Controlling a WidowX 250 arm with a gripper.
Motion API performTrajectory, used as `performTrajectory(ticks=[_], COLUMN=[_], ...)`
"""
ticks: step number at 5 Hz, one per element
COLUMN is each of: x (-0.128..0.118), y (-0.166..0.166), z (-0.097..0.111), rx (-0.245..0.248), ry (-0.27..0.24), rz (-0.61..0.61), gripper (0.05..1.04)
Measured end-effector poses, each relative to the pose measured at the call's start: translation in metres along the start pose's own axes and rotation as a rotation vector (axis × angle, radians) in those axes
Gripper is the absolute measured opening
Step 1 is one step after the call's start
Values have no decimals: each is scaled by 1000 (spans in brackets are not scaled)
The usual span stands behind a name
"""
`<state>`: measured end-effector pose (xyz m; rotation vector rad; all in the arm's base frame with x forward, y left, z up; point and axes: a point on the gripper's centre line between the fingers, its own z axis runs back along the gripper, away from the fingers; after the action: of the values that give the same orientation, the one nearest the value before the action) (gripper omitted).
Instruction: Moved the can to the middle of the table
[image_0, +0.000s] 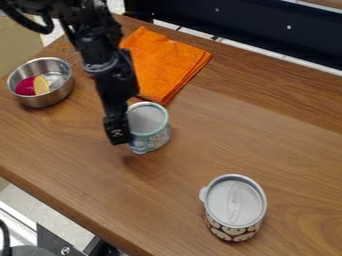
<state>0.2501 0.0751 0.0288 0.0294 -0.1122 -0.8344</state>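
Note:
The black gripper (119, 134) hangs left of the table's middle, right up against the left side of a pale teal can (151, 133) with a grey top. It covers part of the can's left edge, and whether it holds the can is hard to tell. The can's top faces up and toward the camera, just below an orange cloth. A dark shadow falls on the wooden table (200, 150) below the can and gripper.
A metal bowl (43, 98) with a magenta and a yellow item stands at the left. The folded orange cloth (163, 60) lies behind the can. A patterned container (234, 212) with a pale lid stands at the lower right.

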Motion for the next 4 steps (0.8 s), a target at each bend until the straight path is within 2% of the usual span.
performTrajectory(ticks=[4], x=[67], y=[-15], z=[-11], rx=[8], ry=[-13], rz=[135], gripper=[995])
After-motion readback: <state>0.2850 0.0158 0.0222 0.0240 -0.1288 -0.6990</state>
